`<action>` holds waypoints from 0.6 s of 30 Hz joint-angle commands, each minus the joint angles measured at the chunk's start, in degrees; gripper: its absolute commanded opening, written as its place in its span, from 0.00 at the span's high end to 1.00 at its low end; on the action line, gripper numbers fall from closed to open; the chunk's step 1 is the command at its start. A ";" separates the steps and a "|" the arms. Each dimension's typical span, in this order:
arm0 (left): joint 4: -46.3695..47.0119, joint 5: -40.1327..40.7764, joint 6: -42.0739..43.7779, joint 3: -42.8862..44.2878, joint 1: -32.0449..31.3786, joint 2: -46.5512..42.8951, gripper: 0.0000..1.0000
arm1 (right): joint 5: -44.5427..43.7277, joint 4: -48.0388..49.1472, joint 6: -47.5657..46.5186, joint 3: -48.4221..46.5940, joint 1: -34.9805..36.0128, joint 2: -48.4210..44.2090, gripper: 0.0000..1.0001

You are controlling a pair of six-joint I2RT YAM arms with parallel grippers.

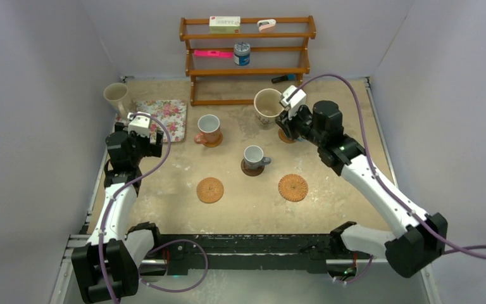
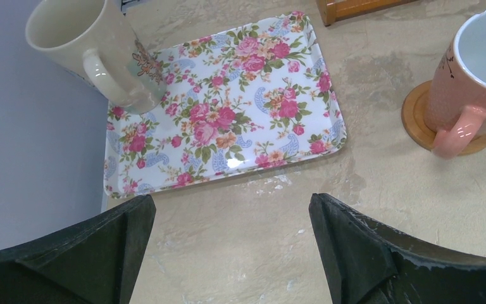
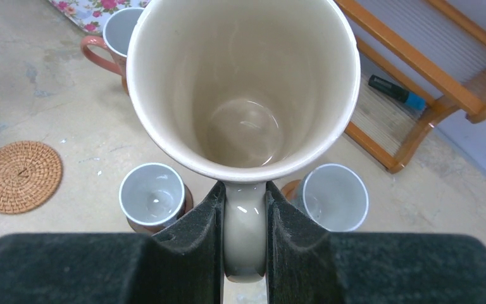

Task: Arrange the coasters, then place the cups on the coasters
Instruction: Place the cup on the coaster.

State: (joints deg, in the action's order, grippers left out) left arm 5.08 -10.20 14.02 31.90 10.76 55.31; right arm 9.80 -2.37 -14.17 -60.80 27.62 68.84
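Done: pink cup [image 1: 209, 128], grey cup [image 1: 252, 155] on coasters [image 2: 414, 117]; third cup [image 3: 335, 197] apparently seated too | right gripper [image 3: 243, 209] clenched on cream mug [image 3: 243, 120] handle, aloft far centre | left gripper [image 2: 231, 204] released, by tray [image 2: 228, 120] | To do: two near woven coasters [image 1: 209, 189] bare; second cream mug [image 1: 115, 95] far left.

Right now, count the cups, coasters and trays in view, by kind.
Cups: 5 (far-left cream, cream in the right claw, pink, grey, pale)
Coasters: 5 (under pink, dark under grey, under pale, two bare woven)
Tray: 1
Total: 11
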 commanded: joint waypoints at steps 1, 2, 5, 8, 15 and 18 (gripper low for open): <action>2.39 -0.51 -0.60 -0.70 0.31 -1.31 0.00 | -1.74 4.31 -0.50 1.37 -0.85 -8.17 1.00; 2.38 -0.67 -0.58 -0.78 0.31 -1.34 0.00 | -2.10 3.76 -0.50 2.15 -1.08 -9.40 1.00; 2.23 -0.76 -0.56 -0.79 0.31 -1.48 0.00 | -2.62 2.57 -0.90 4.26 -2.61 -12.71 1.00; 2.24 -0.98 -0.50 -0.78 0.31 -1.52 0.00 | -1.11 -0.51 -1.20 5.80 -5.47 -15.43 1.00; 1.76 -2.47 -0.27 -0.67 0.31 -1.15 0.00 | 4.49 -7.16 -2.79 8.80 -12.73 -18.46 1.00; 1.77 -2.59 -0.27 -0.57 0.31 -0.93 0.00 | 7.15 -9.39 -4.70 11.34 -13.71 -20.63 1.00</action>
State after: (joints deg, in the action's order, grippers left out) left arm 5.06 -11.20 14.06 31.27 10.76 54.72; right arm 10.57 -14.68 -15.92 -50.52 14.66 52.58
